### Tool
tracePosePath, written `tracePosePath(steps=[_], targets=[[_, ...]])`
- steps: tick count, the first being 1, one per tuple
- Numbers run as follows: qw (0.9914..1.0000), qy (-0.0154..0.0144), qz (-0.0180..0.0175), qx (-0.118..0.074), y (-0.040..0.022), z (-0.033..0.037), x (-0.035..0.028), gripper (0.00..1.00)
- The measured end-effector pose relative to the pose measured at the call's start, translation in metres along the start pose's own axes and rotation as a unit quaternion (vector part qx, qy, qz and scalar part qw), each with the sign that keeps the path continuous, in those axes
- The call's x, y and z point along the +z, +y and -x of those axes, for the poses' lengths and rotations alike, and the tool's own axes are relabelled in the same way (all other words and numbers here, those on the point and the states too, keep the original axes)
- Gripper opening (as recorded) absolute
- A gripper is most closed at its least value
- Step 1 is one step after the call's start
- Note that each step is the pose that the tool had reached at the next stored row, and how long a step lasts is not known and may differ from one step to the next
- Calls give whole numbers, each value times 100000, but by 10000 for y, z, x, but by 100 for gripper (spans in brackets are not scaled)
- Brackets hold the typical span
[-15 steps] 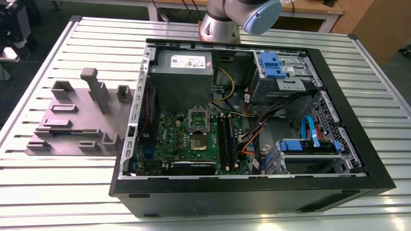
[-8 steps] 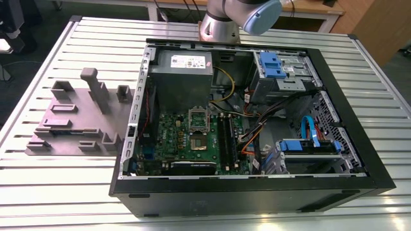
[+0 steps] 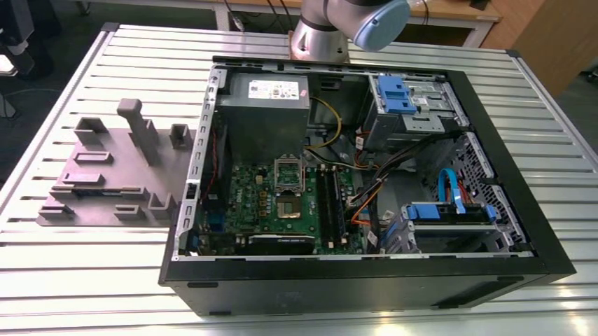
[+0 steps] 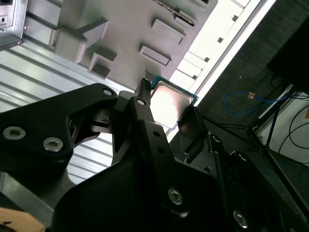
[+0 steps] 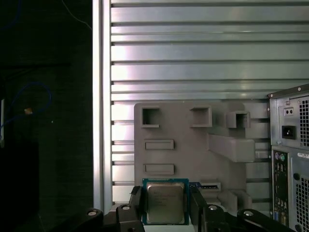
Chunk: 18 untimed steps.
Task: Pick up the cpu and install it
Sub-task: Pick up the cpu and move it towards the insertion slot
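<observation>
Clearly, the cpu [image 5: 165,203] sits pinched between the jaws of the gripper [image 5: 165,212].
Exterior view: the computer case [image 3: 355,287] lies open and its socket [image 3: 288,207] looks bare, ready for a chip. Second wrist view: the jaws clamp the cpu's [image 4: 169,102] opposite edges, probably sparing its underside. First wrist view: the grey plate [image 5: 193,154] lies just beyond the jaws.

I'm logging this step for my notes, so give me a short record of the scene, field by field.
hand: shut on the cpu, a finger on each side
cpu: shiny top visible, seemingly lifted clear of the fixture plate
fixture plate: on the slatted table, at the exterior view's left of the computer case
computer case: open, motherboard exposed
</observation>
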State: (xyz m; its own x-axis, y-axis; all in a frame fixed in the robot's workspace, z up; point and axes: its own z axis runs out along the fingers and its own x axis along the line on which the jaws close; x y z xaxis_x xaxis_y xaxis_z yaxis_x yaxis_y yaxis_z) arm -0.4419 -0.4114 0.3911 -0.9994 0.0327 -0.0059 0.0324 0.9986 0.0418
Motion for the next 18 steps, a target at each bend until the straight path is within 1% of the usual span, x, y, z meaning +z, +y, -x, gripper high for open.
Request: tracePosePath(steps=[7, 18], targets=[[100000, 2, -1, 1, 1, 36, 0, 47], [100000, 3, 0, 0, 5, 136, 1, 47]])
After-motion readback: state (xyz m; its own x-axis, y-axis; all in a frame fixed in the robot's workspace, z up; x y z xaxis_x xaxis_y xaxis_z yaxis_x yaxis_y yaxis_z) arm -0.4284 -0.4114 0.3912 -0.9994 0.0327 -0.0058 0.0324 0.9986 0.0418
